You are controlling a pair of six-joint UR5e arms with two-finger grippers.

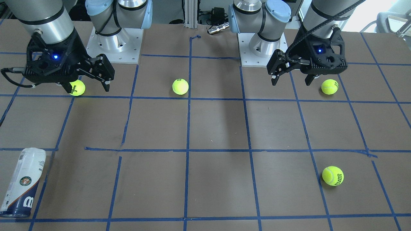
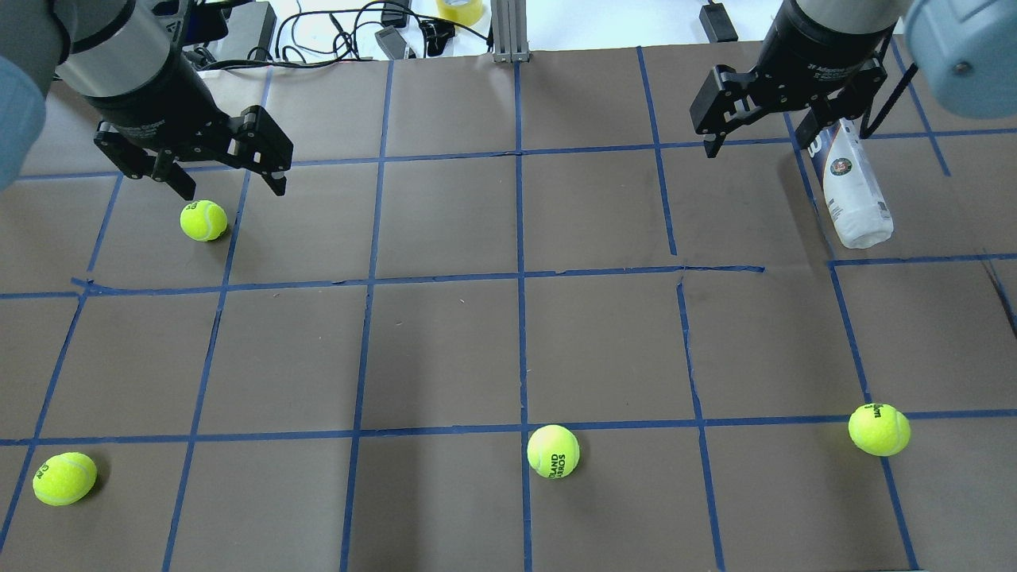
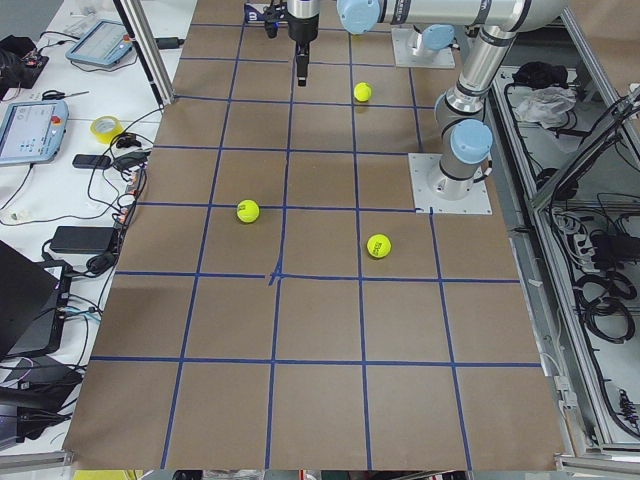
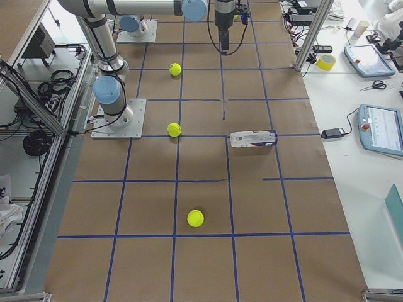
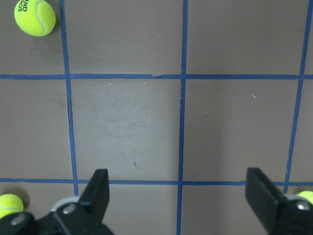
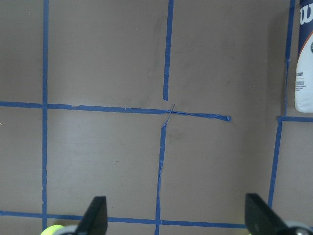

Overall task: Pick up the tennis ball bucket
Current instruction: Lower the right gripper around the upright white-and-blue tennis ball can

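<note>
Bucket (image 2: 856, 195) lies on its side at far right, untouched. With left gripper (image 2: 233, 189) and right gripper (image 2: 755, 141) both spread wide and empty, we straddle the bucket's middle crosswise with the right before closing.

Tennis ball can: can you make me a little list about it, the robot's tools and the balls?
can: tennis ball can, lying on its side on the table, not lifted
nearest tool: right tool, open, empty
other tool: left tool, open, empty
loose balls: four, none touching the can
</note>
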